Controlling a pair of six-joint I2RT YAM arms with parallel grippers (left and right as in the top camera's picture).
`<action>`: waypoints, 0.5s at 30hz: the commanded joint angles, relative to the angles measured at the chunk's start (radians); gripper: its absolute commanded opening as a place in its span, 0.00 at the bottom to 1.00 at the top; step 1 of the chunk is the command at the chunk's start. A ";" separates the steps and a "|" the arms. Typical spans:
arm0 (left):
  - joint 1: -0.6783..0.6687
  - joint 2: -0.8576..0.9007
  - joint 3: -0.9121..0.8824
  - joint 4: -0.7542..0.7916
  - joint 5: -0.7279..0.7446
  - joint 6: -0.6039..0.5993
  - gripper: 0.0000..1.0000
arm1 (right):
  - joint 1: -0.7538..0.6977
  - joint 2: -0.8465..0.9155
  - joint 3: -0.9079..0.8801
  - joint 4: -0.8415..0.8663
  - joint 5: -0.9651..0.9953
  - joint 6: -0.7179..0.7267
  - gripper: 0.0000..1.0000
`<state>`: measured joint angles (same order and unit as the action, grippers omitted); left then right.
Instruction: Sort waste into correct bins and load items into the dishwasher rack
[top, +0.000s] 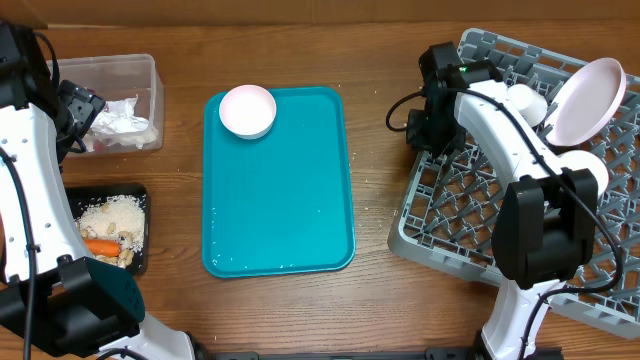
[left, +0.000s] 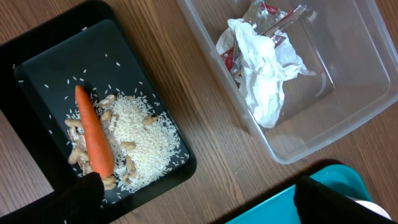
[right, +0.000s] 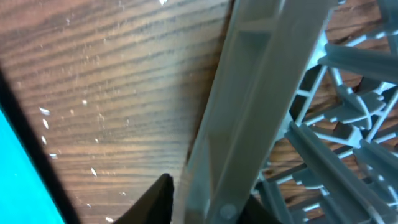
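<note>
On the far left corner of the teal tray (top: 280, 200), one white bowl (top: 247, 110) not yet loaded.

Sits upright, seemingly empty, well apart from the dishwasher rack (top: 450, 210) at the right, itself already carrying the plate (top: 588, 100) propped at its far side, a cup or bowl (top: 527, 100) just beside that, and a second white bowl (top: 590, 168) nearer. No fork visible in any view. A few pale specks (right: 93, 102) on the table (top: 380, 60) between tray and rack, perhaps crumbs to clear. At the left, waste apparently sorted: napkins (left: 264, 68) and wrapper (left: 230, 59) in the clear tub (left: 348, 118), carrot (left: 93, 134), rice and peanuts (left: 140, 140) in the black tray (left: 37, 68). Left gripper (left: 199, 186) spread wide and empty above both bins. Right gripper (right: 208, 208) at the rack's left rim; clenched on it or not, cannot tell.
</note>
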<state>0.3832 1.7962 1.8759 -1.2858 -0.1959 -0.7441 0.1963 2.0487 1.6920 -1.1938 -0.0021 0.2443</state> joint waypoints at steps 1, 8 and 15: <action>-0.004 -0.003 0.005 0.001 -0.014 0.011 1.00 | 0.000 0.006 -0.003 -0.012 -0.037 -0.089 0.24; -0.004 -0.003 0.005 0.001 -0.014 0.011 1.00 | 0.000 0.006 -0.003 -0.046 -0.037 -0.150 0.15; -0.004 -0.003 0.005 0.001 -0.014 0.011 1.00 | 0.001 0.006 -0.003 -0.054 -0.041 -0.190 0.15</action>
<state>0.3832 1.7962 1.8759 -1.2858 -0.1959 -0.7441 0.1905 2.0487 1.6917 -1.2732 -0.0223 0.1814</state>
